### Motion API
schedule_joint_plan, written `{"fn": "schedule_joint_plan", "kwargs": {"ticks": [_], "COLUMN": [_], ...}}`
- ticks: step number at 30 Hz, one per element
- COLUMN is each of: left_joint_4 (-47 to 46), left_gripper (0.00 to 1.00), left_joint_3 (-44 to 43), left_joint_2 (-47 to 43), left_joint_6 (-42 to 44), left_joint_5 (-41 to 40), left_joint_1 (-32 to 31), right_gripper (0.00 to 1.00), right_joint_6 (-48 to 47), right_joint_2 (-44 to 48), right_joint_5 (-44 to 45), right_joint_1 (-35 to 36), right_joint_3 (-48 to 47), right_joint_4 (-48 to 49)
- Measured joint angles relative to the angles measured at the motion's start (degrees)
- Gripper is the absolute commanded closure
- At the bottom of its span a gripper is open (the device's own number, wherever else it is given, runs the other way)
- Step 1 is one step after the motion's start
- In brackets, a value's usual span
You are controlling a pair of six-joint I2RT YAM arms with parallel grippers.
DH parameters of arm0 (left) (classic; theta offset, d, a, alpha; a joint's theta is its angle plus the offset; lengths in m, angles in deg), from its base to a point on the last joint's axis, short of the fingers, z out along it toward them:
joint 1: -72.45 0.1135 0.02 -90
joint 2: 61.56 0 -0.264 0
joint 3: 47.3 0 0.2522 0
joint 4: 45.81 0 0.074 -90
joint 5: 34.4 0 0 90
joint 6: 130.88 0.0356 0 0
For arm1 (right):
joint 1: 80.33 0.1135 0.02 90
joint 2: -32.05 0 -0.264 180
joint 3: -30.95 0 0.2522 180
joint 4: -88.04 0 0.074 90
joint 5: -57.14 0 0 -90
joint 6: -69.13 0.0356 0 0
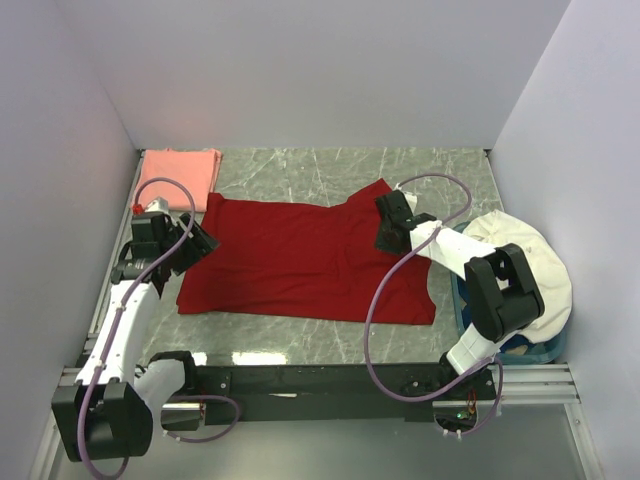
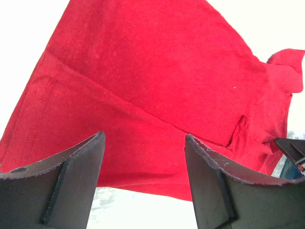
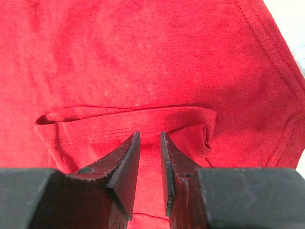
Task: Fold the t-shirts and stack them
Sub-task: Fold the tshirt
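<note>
Deep red t-shirt (image 1: 300,260) spread flat between both grippers, ready for folding.
Its near edge lies just ahead of the left gripper (image 2: 144,136), whose fingers are wide apart and empty, likely poised to pinch. A tucked sleeve (image 3: 124,119) sits just beyond the right gripper (image 3: 150,133), which is narrowed to a slit and grips nothing. The folded salmon-pink t-shirt (image 1: 178,175) waits beside the left fingers, probably as the stack's base.

bright even light; wrist backgrounds overexposed white, near claws slightly soft.

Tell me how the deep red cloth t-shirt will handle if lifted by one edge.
The deep red cloth t-shirt is likely floppy: it lies flat, a flap folded over. Probably light, being thin; it should drape.
</note>
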Motion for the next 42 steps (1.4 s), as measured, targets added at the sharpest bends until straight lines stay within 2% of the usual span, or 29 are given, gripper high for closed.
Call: {"fn": "schedule_joint_plan", "kwargs": {"ticks": [8,13,15,20,24,27,35,42], "left_joint_4": [-2.38,-6.43,-6.19,-6.54,-5.55,-3.98,2.54,6.62], "left_gripper": [0.33,0.39,0.43,0.45,0.48,0.49,0.53,0.55], "left_joint_3": [0.59,-1.75,-6.49,-24.72,-39.56,-47.25,-60.33,-65.46], "left_joint_2": [5.92,14.08,19.96,37.16,50.05,57.51,72.06,75.08], "left_joint_6": [-6.54,-12.96,-15.1,-18.1,-18.71,-19.04,-19.8,-18.67], "left_joint_5": [-2.29,-5.75,-7.85,-13.55,-16.85,-18.95,-25.05,-32.94], "left_joint_1": [0.0,-0.22,-0.7,-2.69,-3.93,-4.68,-5.68,-7.41], "right_gripper": [0.68,0.68,0.68,0.69,0.69,0.69,0.69,0.69], "right_joint_6": [0.02,0.09,0.26,0.76,1.09,1.14,1.11,1.14], "right_joint_2": [0.02,-1.18,-2.51,-5.27,-7.63,-9.16,-13.4,-14.73], "right_joint_5": [-1.36,-4.2,-5.57,-8.59,-10.69,-12.17,-16.0,-18.12], "right_joint_1": [-0.02,-0.94,-1.75,-4.02,-6.03,-7.85,-13.18,-15.47], "right_joint_3": [-0.72,-7.52,-11.69,-18.73,-21.42,-22.12,-23.91,-23.91], "right_joint_4": [-0.33,-1.2,-0.52,0.61,1.36,1.38,2.01,2.99]}}
